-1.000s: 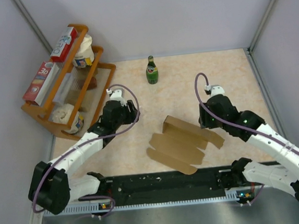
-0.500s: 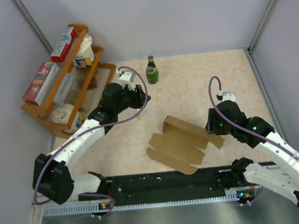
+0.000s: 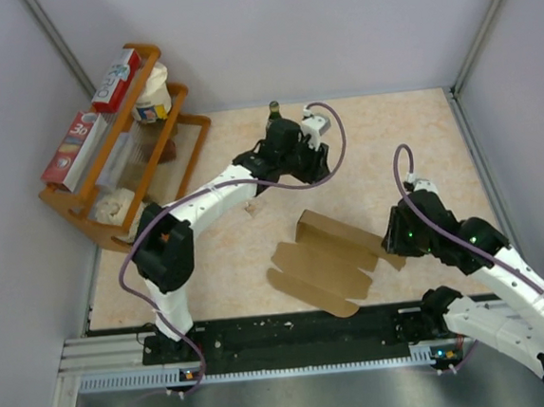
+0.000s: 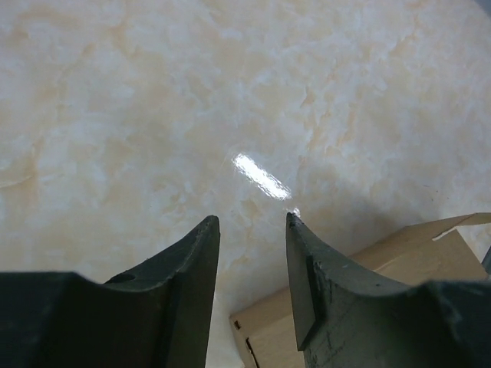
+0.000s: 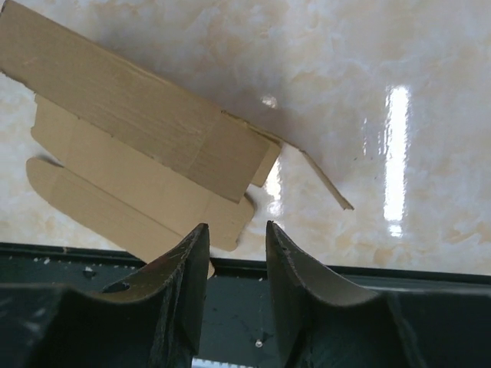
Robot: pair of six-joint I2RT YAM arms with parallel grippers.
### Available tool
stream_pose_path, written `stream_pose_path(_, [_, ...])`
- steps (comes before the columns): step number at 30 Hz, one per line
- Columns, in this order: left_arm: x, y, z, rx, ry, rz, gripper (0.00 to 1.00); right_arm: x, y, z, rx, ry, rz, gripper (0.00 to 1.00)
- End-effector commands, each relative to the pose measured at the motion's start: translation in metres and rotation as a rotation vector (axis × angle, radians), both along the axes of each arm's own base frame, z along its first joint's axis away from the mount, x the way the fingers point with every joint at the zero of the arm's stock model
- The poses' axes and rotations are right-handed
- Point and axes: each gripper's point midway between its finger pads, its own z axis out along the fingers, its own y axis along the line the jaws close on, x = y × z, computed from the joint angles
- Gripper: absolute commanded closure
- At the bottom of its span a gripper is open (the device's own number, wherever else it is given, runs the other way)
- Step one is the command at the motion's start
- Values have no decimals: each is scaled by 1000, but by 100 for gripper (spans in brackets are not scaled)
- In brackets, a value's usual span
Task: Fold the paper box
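Top view: I see the plain brown cardboard paper box [image 3: 329, 260], mostly flat with its far panel raised, on the beige marbled tabletop [image 3: 409, 134]. The left gripper [image 3: 315, 173] is beyond the box's far edge, apart from it. The right gripper [image 3: 392, 242] is at its right flap; I cannot tell if they touch. Left wrist: left gripper [image 4: 252, 222] jaws parted, empty, a paper box [image 4: 418, 257] corner by the right finger. Right wrist: right gripper [image 5: 235, 228] parted, empty, paper box [image 5: 146, 130] just ahead, to the left.

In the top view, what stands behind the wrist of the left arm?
A bottle: only its neck and cap show above the left arm. The arm covers its body and any label.
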Motion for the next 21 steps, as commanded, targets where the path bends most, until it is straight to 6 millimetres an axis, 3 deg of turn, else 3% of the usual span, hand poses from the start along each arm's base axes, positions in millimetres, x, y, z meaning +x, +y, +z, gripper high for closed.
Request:
stream_pose_path(1, [4, -23, -2, 32, 13, -63, 56, -13, 18, -6, 107, 97, -4, 67])
stream_pose_path(5, [5, -40, -16, 67, 30, -93, 57, -13, 16, -15, 77, 130, -11, 76])
stream_pose_path(10, [4, -50, -29, 72, 57, -118, 58, -6, 10, -25, -3, 161, -33, 80])
stream_pose_path(13, [1, -53, -38, 81, 73, -136, 60, 3, 4, -22, -56, 139, -45, 85])
stream_pose_path(16, [-7, -55, -46, 91, 90, -170, 65, 11, 3, -20, -92, 134, -41, 91])
stream_pose_path(21, [-22, -55, -61, 103, 128, -217, 83, 22, 6, -27, -115, 149, -39, 100])
